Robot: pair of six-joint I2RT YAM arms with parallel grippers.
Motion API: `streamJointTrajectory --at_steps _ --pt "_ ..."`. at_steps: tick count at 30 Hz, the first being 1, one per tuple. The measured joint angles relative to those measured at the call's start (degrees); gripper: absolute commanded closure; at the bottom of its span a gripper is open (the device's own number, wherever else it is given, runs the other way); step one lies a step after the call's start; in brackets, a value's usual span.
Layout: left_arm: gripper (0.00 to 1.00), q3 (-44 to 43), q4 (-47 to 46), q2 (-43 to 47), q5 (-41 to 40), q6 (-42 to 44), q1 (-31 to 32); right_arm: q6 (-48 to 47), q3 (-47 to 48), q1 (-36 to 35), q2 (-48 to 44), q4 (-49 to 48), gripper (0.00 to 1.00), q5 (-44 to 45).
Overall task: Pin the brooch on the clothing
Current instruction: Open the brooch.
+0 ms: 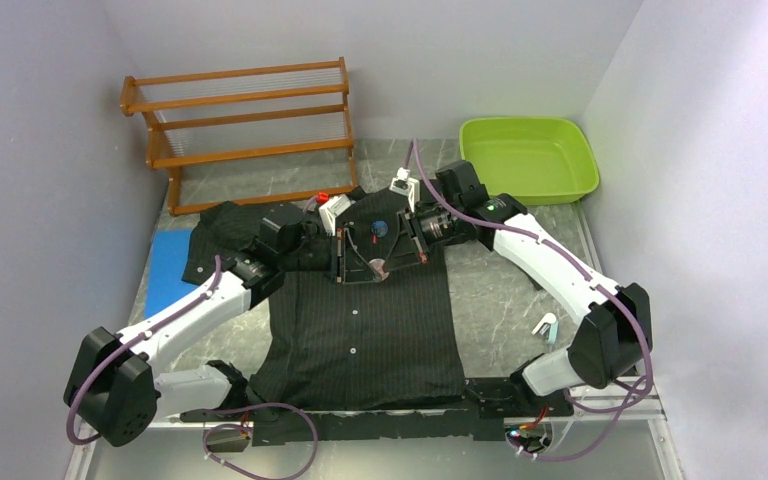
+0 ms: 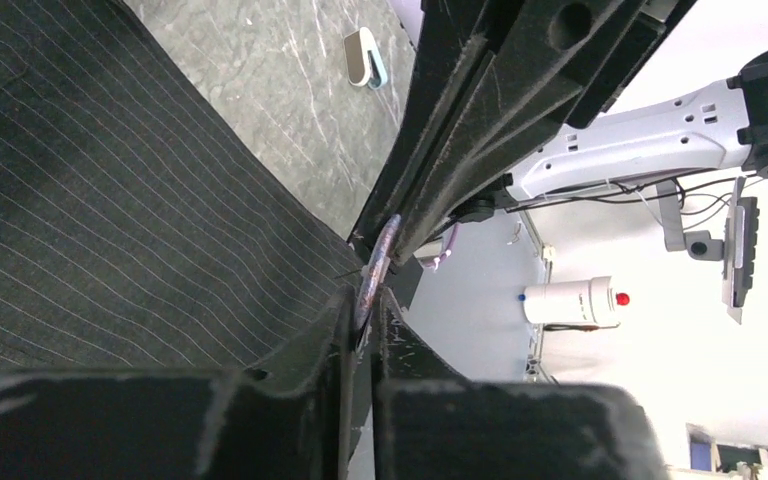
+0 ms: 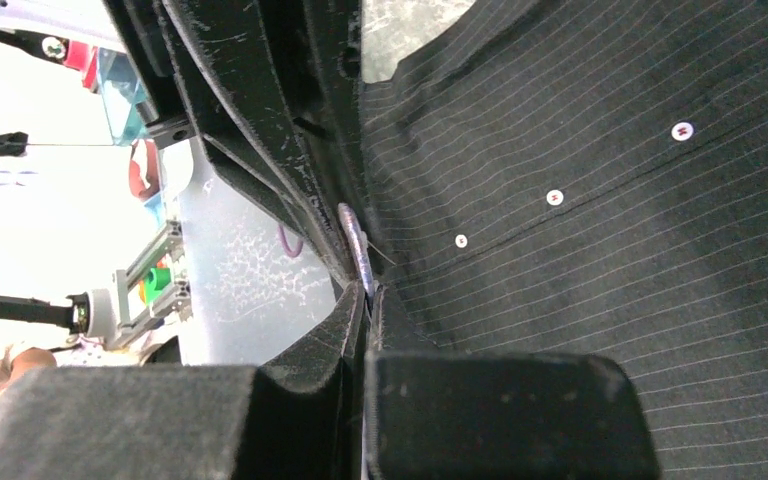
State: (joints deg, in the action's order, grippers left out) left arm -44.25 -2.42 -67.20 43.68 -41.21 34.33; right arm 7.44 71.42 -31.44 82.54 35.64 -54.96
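"Black pinstriped shirt (image 1: 360,330), flat on the table (image 1: 505,290), front up. Where's the brooch (image 1: 380,266)?"

"Purplish disc, up over the chest just below the collar, pinched between both claws."

"States, quick."

"Fingers of the right gripper (image 3: 365,300) are fully closed, clamping the disc's edge. The left gripper (image 2: 360,322) is at a narrow slit with the disc rim sitting in it, so that reads as a grip too."

"Touching the cloth?"

"No. Wrist views show it edge-on, high above the stripes. Thin line beside the disc may be the pin, too small to say."

"Step?"

"Two-claw hold over the button line. I'd call it setting up the pin, nothing pinned yet."

"Next?"

"Probably one claw steadies the body while the other frees or angles the pin, then tip down into the fabric. It needs a shallow angle and a small bite of cloth — otherwise it skids off or catches both layers."
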Motion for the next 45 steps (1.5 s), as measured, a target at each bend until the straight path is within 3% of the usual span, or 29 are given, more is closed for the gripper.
streamJointTrajectory --at_steps 1,4,7,9,11,16,20,23,26,28,41,45 --pt "0.97 0.00 -0.11 0.00 0.07 0.07 0.00 -0.07 0.00 0.04 0.04 -0.04 0.99 0.17" --pt "0.97 0.00 -0.57 0.22 0.24 0.09 0.00 0.22 0.00 0.22 0.22 -0.33 0.64 0.55" --pt "0.97 0.04 -1.20 0.66 -0.04 0.04 0.02 2.10 -0.09 0.22 0.07 -2.49 0.41 1.64" --pt "0.97 0.44 -1.57 1.27 -0.24 -0.04 0.02 4.22 -1.33 0.20 -1.16 -6.12 0.36 3.37" --pt "0.97 0.92 -2.34 1.99 -0.48 -0.28 0.02 7.52 -4.22 0.26 -3.96 -11.06 0.38 5.35" --pt "0.97 1.29 -5.73 3.76 -1.46 -1.46 0.02 19.50 -14.25 0.31 -12.26 -28.17 0.57 7.98" --pt "0.97 1.66 -9.55 5.70 -2.25 -2.38 0.02 29.33 -19.34 0.31 -14.05 -41.07 0.62 8.72" --pt "0.97 2.71 -12.59 6.93 -3.06 -3.54 0.02 33.51 -20.39 0.33 -14.08 -45.48 0.64 9.40" --pt "0.97 3.74 -14.93 7.34 -3.30 -4.57 0.02 36.00 -20.39 0.31 -14.23 -48.48 0.78 9.60" --pt "0.97 3.85 -15.56 7.34 -3.37 -5.07 0.02 37.46 -20.44 0.31 -14.32 -50.38 0.82 9.55" --pt "0.97 4.59 -18.45 7.39 -3.48 -6.58 0.02 42.16 -21.49 0.31 -14.25 -56.54 0.71 7.91" --pt "0.97 4.70 -19.45 7.39 -3.45 -6.64 0.02 42.12 -21.49 0.31 -13.84 -56.63 0.64 7.89"
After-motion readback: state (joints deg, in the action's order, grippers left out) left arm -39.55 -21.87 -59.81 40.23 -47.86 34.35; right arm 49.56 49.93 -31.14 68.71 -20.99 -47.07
